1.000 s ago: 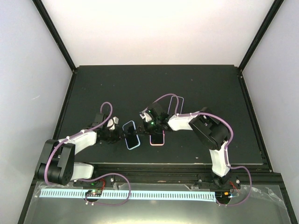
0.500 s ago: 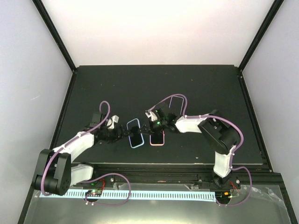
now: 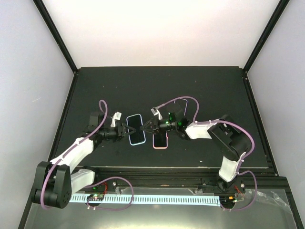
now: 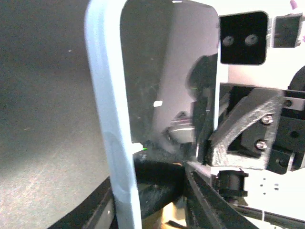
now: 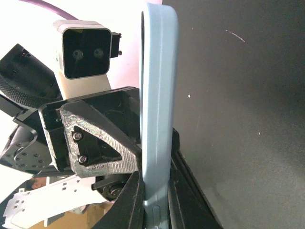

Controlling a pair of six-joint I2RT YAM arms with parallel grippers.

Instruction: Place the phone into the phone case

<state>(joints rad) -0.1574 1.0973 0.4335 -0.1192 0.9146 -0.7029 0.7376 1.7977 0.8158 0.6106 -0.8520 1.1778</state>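
A dark-screened phone in a light blue case [image 3: 135,131] is held between my two grippers near the table's middle front. My left gripper [image 3: 125,130] grips its left long edge. My right gripper [image 3: 145,128] is shut on its right long edge. In the left wrist view the blue rim [image 4: 109,119] and glossy face [image 4: 167,71] fill the frame, with my left gripper [image 4: 150,205] around the near end. In the right wrist view the case shows edge-on [image 5: 157,95], pinched by my right gripper [image 5: 155,200].
A second phone-shaped slab with a pink rim [image 3: 160,141] lies flat on the black table [image 3: 214,90], just right of the held one and under the right arm's wrist. Purple cables [image 3: 183,99] loop above both arms.
The blue-cased phone has moved a little farther from the table's front edge and straightened. Both grippers moved with it, and both arms have stretched out flatter toward each other.
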